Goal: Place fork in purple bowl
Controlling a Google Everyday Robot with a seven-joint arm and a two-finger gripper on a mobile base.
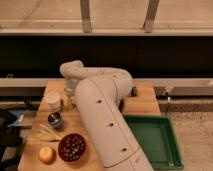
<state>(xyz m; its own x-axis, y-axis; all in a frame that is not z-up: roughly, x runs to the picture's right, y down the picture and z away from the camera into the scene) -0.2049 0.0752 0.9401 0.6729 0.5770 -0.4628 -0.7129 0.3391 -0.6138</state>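
My white arm fills the middle of the camera view, rising from the bottom and bending left over the wooden table. The gripper hangs at the end of the arm over the table's back left part, right beside a white cup. The purple bowl is hidden behind the arm. The fork does not show; I cannot tell whether it is in the gripper.
A small dark can, pale yellow sticks, a maroon bowl with speckled contents and a yellow fruit sit on the table's left side. A green tray lies right of the arm. A dark window wall runs behind.
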